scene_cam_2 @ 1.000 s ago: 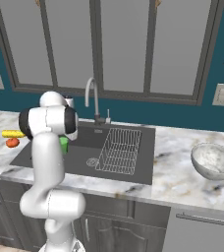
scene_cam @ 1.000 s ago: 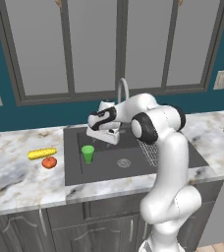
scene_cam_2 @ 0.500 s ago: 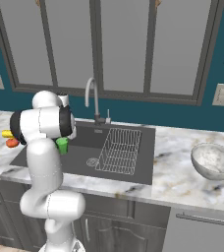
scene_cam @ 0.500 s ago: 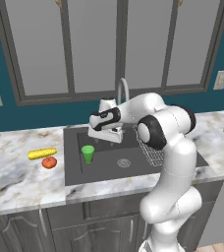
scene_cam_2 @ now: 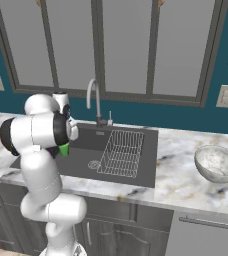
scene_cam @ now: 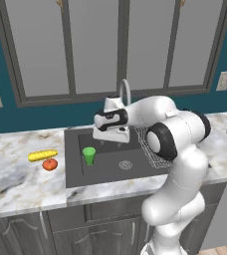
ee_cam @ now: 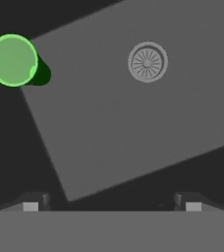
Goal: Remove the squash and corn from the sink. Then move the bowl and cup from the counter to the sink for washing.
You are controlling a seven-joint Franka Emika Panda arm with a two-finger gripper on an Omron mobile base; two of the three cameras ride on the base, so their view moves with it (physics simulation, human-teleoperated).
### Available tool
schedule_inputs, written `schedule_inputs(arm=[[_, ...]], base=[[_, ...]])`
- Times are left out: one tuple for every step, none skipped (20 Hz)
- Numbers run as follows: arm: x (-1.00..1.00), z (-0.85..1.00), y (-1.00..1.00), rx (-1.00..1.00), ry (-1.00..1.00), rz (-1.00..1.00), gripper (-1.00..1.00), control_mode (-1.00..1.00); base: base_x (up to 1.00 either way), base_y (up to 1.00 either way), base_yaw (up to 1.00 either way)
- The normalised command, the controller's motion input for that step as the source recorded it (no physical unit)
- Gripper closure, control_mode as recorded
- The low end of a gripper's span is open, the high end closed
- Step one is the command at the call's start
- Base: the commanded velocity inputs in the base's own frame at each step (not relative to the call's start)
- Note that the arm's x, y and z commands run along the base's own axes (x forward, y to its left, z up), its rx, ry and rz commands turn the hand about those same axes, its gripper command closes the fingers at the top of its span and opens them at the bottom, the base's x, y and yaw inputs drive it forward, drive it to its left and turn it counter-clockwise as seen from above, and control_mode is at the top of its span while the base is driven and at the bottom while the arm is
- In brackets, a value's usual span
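The green cup (scene_cam: 89, 155) stands upright on the floor of the dark sink (scene_cam: 108, 172), at its left side. My gripper (scene_cam: 111, 139) hangs open over the back of the basin, right of the cup and apart from it. In the hand view the cup (ee_cam: 12, 60) sits at the upper left, the drain (ee_cam: 148, 62) at the upper right, and nothing lies between my gripper's (ee_cam: 111, 205) fingers. The yellow corn (scene_cam: 42, 155) and the orange-red squash (scene_cam: 50, 165) lie side by side on the counter (scene_cam: 16, 182) left of the sink. The speckled bowl (scene_cam_2: 218, 163) rests on the counter (scene_cam_2: 178, 175) to the right.
A curved faucet (scene_cam: 124, 92) rises behind the sink, close behind my hand. A wire rack (scene_cam_2: 121, 152) fills the basin's right half. My own arm bends over the sink's right side and front edge. A wide window with grey panes lines the wall behind.
The arm's elbow has swung to the right, and the hand has shifted slightly right over the basin. The gripper stays open; the cup has not moved.
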Motion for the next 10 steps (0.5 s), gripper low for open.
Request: schedule_inputs(arm=[[-0.36,0.26,-0.2,-0.02,0.0,0.1,-1.0,-1.0],[-0.37,0.25,-0.2,-0.01,0.0,0.1,-1.0,-1.0],[-0.37,0.24,-0.2,-0.02,0.0,0.1,-1.0,-1.0],[-0.37,0.24,-0.21,-0.02,0.0,0.1,-1.0,-1.0],[-0.36,0.25,-0.21,-0.02,0.0,0.1,-1.0,-1.0],[-0.36,0.24,-0.21,-0.02,0.0,0.1,-1.0,-1.0],[-0.36,0.25,-0.21,-0.02,0.0,0.11,-1.0,-1.0],[-0.36,0.23,-0.22,-0.02,-0.02,0.11,-1.0,-1.0],[-0.37,0.22,-0.22,-0.01,-0.05,0.1,-1.0,-1.0],[-0.37,0.21,-0.22,-0.01,-0.06,0.09,-1.0,-1.0]], base=[[0.0,0.0,0.0],[0.0,0.0,0.0],[0.0,0.0,0.0],[0.0,0.0,0.0],[0.0,0.0,0.0],[0.0,0.0,0.0],[0.0,0.0,0.0],[0.0,0.0,0.0],[0.0,0.0,0.0],[0.0,0.0,0.0]])
